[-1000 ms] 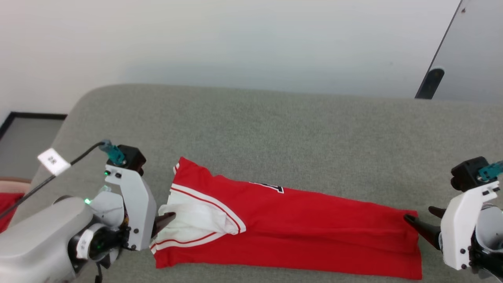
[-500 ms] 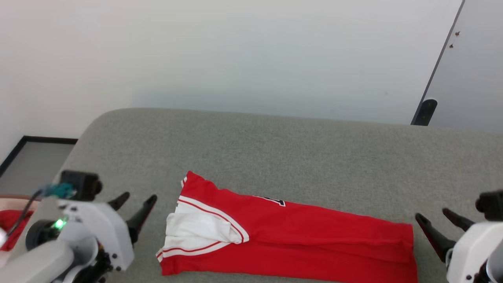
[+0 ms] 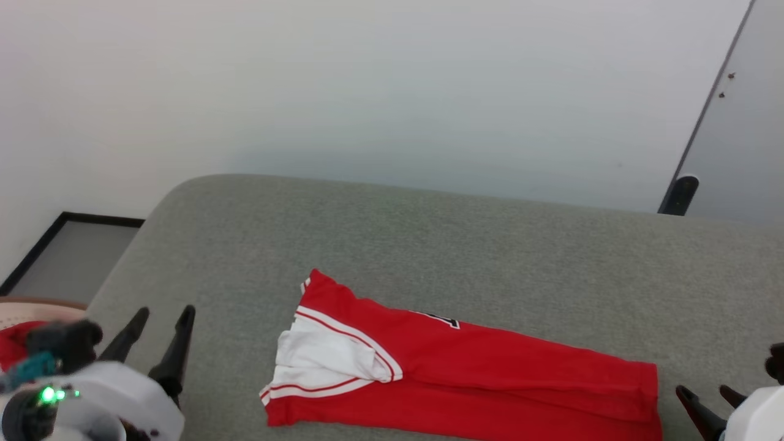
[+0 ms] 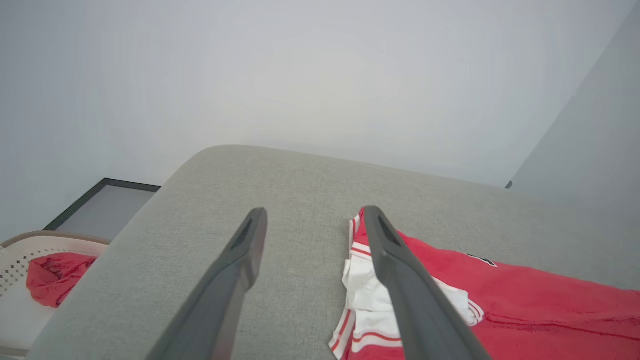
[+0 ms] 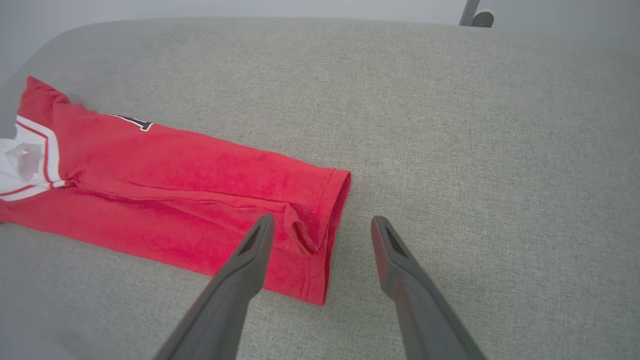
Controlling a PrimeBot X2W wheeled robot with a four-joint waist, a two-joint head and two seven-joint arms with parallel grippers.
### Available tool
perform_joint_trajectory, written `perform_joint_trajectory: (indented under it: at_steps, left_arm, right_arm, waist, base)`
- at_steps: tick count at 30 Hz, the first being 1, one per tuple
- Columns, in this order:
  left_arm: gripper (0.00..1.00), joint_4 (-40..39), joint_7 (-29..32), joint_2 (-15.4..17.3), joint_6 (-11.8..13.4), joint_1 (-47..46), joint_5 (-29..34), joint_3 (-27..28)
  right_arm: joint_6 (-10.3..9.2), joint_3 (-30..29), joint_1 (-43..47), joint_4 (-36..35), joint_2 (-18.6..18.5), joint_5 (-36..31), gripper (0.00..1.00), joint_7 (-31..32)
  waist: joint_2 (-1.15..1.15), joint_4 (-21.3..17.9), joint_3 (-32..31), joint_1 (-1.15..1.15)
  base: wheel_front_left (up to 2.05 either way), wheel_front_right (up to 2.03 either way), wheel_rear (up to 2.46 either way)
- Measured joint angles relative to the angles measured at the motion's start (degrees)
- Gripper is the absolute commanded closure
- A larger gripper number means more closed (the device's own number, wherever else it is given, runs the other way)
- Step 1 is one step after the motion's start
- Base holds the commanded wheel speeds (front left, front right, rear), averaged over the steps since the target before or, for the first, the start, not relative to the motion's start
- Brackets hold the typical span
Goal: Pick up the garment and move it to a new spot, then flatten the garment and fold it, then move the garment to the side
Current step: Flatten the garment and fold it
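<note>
1. Both grippers have backed off the garment's ends since a second ago, and the head camera has shifted too; the left gripper, which was touching the white sleeve, now hovers well to its left with fingers spread and empty
2. The garment lies as a long folded band on the grey padded surface, near its front edge. Its long axis runs left to right, with the sleeve and collar end on the left, the hem on the right, and the left end angled slightly away from the robot
3. It looks light, soft and limp, so it would likely sag and unfold if lifted by one point; pinching through all layers at both short ends seems safest
4. The right gripper sits just beside the hem, not touching it, fingers apart and holding nothing
</note>
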Motion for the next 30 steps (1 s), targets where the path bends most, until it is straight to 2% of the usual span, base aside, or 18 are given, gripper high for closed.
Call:
perform_joint_trajectory:
  at_steps: [4,7,12,19,30]
  left_arm:
    - [0.00,-0.03,0.00,-4.31,-0.77,8.42,7.47,9.99]
    - [0.00,-0.23,0.00,-7.55,-2.25,13.29,12.68,15.84]
    - [0.00,0.10,0.00,-12.23,-5.43,17.96,17.75,21.82]
    - [0.00,1.45,0.00,-15.97,-9.11,18.38,21.06,22.80]
    - [0.00,3.87,0.00,-20.74,-12.27,14.40,22.95,22.73]
  right_arm:
    - [0.00,-2.25,0.57,-0.21,1.38,-0.73,0.00,3.21]
    - [0.00,-4.00,0.47,0.31,2.10,-1.51,0.00,5.98]
    - [0.00,-6.21,-1.43,2.23,2.58,-2.96,0.00,11.80]
    - [0.00,-8.03,-4.52,7.34,3.35,-4.64,0.00,17.48]
    - [0.00,-8.45,-10.17,18.15,4.26,-6.93,0.00,18.67]
  waist:
    - [0.00,1.08,-0.13,0.00]
    - [0.00,2.09,-0.01,0.00]
    - [0.00,4.03,0.68,0.00]
    - [0.00,6.68,2.74,0.00]
    - [0.00,9.77,7.61,0.00]
  base:
    - [0.00,0.00,0.00]
    - [0.00,0.00,0.00]
    - [0.00,0.00,0.00]
    - [0.00,0.00,0.00]
    - [0.00,0.00,0.00]
